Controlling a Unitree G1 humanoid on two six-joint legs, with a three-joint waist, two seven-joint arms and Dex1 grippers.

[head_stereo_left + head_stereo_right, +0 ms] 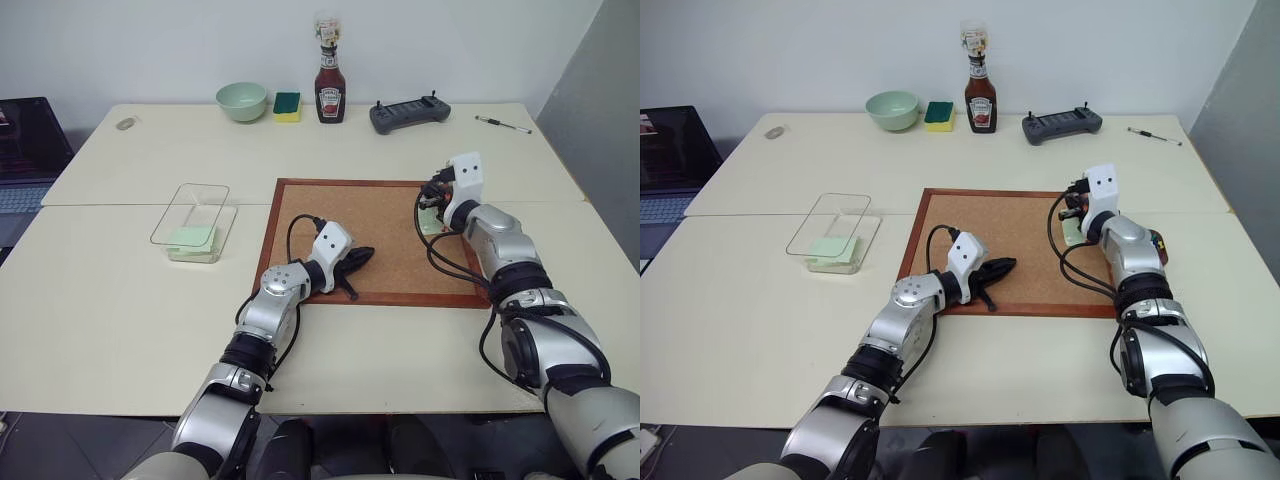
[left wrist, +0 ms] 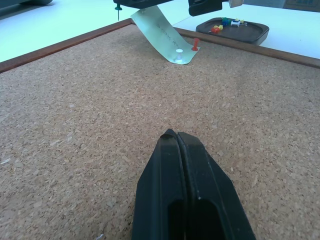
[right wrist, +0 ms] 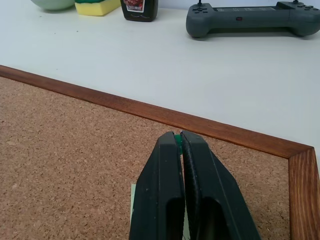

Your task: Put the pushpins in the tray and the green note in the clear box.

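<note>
Tray (image 2: pixel 235 31) with pushpins (image 2: pixel 226 22); clear box (image 1: pixel 195 221) with pad (image 1: pixel 191 238).

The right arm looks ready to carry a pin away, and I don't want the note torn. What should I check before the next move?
1. Right gripper shut on the held pushpin: ok.
2. Held pushpin's tip clear of the corkboard: ok.
3. Green note freed: not ok; a white pushpin pins it down.
4. Tray has room: ok.
5. Left gripper shut, apart from the note: ok.
6. Clear box open-topped: ok.
</note>
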